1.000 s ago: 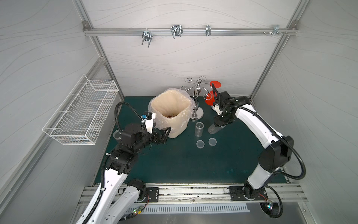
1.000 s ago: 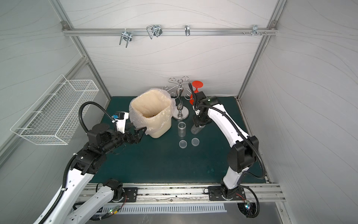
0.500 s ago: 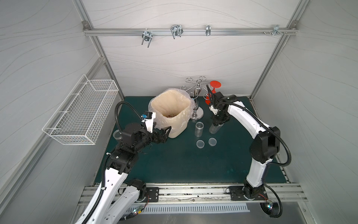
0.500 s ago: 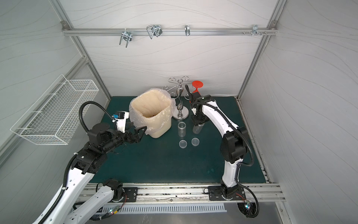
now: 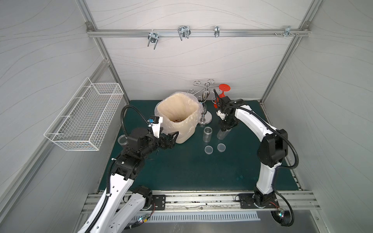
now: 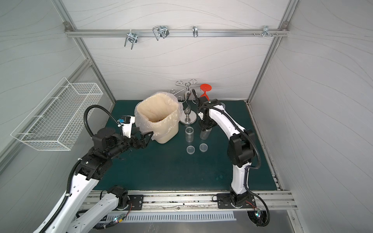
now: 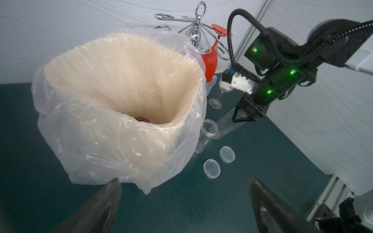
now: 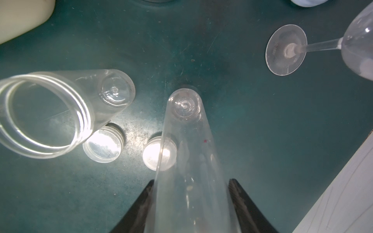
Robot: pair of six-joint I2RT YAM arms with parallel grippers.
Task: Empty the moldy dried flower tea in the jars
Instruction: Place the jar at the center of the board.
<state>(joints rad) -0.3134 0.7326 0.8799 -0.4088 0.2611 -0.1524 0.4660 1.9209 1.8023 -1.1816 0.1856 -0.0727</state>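
right gripper: clenched on the tall narrow jar, one finger on each side of its upper wall. the jar is uncapped and nearly upright, its base at the green mat; contact with the mat cannot be confirmed. only a few specks show inside it.

left gripper: released, jaws spread wide, holding nothing, just beside the lined bin.

moldy dried flower tea: a small reddish heap at the bottom of the bin.

short narrow jar: uncapped, upright, between the bin and the tall jar, apart from both.

two round lids: flat on the mat, side by side, near the two jars.

a third clear jar shows partly behind the left arm; its contents cannot be determined.
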